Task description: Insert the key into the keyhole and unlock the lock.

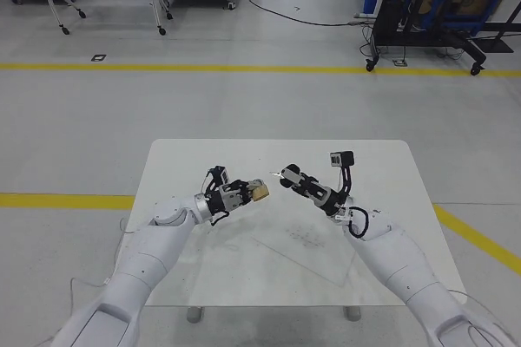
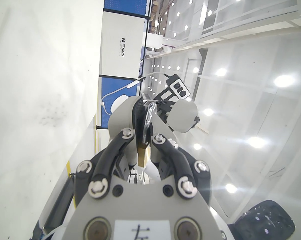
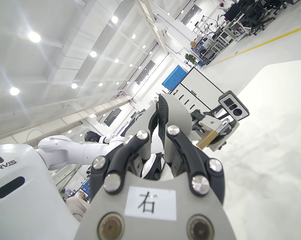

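Gripping the key point(image 1: 276, 176) tightly, the right jaws are holding it just beside the lock point(image 1: 259, 192), over the worktop point(image 1: 373, 165). Its blade is probably needing to come onto the lock's axis before any push. The left jaws are clamping the shackle point(image 2: 149, 116), and the lock's long axis is pointing across, not at the key.

Lock point(image 1: 260, 192) in left end effector point(image 1: 253, 192), above table point(image 1: 373, 169) centre.

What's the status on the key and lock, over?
Left claw shut on padlock, right claw shut on key. Both held above table, key not yet inserted. Nothing between them.
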Controlling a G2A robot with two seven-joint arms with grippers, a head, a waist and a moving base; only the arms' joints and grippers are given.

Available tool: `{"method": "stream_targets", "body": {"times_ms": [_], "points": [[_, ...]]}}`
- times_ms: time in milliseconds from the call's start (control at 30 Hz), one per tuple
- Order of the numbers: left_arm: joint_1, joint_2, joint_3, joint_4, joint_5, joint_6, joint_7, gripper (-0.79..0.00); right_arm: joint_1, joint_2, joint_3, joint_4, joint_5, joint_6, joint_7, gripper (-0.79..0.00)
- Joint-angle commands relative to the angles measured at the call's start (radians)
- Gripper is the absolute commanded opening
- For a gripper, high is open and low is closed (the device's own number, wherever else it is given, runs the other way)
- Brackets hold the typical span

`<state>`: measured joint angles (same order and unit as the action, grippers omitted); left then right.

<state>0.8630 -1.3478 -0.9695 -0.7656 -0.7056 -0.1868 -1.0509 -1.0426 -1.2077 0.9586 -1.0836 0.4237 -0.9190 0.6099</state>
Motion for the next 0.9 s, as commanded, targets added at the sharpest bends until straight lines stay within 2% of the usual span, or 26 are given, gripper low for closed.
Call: {"method": "stream_targets", "body": {"times_ms": [0,67,133,333,433,500,867], "points": [[0.012,0.001,-0.005,-0.002,0.005,0.026,0.045,-0.785,0.0,0.0,0.0,0.0,0.0,0.0,0.0,-0.785],[0.034,-0.003,-0.034,0.001,-0.104,0.083,0.063,-0.785,-0.005,-0.001,0.0,-0.012,0.011,0.009,-0.009,-0.785],[0.041,-0.01,-0.033,0.015,-0.144,0.13,0.085,-0.785,-0.021,0.0,0.009,-0.041,0.032,0.038,-0.022,-0.785],[0.022,-0.063,0.013,0.069,-0.309,0.285,0.1,-0.785,-0.081,0.01,0.043,-0.114,-0.014,0.188,-0.072,-0.785],[-0.016,-0.08,0.027,0.109,-0.321,0.289,0.097,-0.785,-0.121,0.02,0.069,-0.17,-0.074,0.291,-0.109,-0.785],[-0.039,-0.081,0.039,0.122,-0.281,0.283,0.08,-0.785,-0.121,0.02,0.069,-0.17,-0.074,0.291,-0.109,-0.785],[-0.031,-0.08,0.045,0.113,-0.258,0.282,0.1,-0.785,-0.121,0.021,0.066,-0.173,-0.094,0.303,-0.108,-0.785]]}}
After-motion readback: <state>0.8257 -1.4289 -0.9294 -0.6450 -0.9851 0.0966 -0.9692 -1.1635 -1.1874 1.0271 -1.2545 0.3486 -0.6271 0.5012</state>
